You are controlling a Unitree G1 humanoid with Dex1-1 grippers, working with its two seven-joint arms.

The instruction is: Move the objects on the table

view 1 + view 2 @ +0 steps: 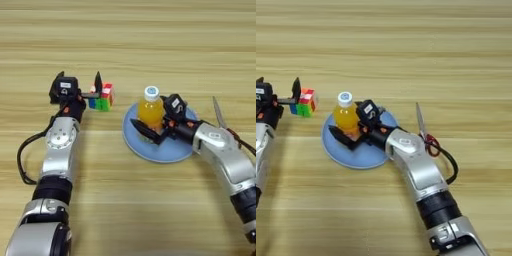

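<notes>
A small orange-drink bottle (150,109) with a white cap stands upright on a round blue plate (172,150). My right gripper (141,121) reaches in from the right and is open around the bottle's lower half. One black finger (146,132) lies across the bottle's front; the other is hidden behind the bottle. No black pen shows. A pair of scissors (219,114) with a grey blade and red handle loops (431,145) lies right of the plate, beside my right forearm. My left gripper (96,89) stands open at the left side of a colourful puzzle cube (105,97).
The wood-grain table (130,40) stretches wide behind everything. A black cable (22,157) loops beside my left forearm, and another (452,165) curls by the right arm.
</notes>
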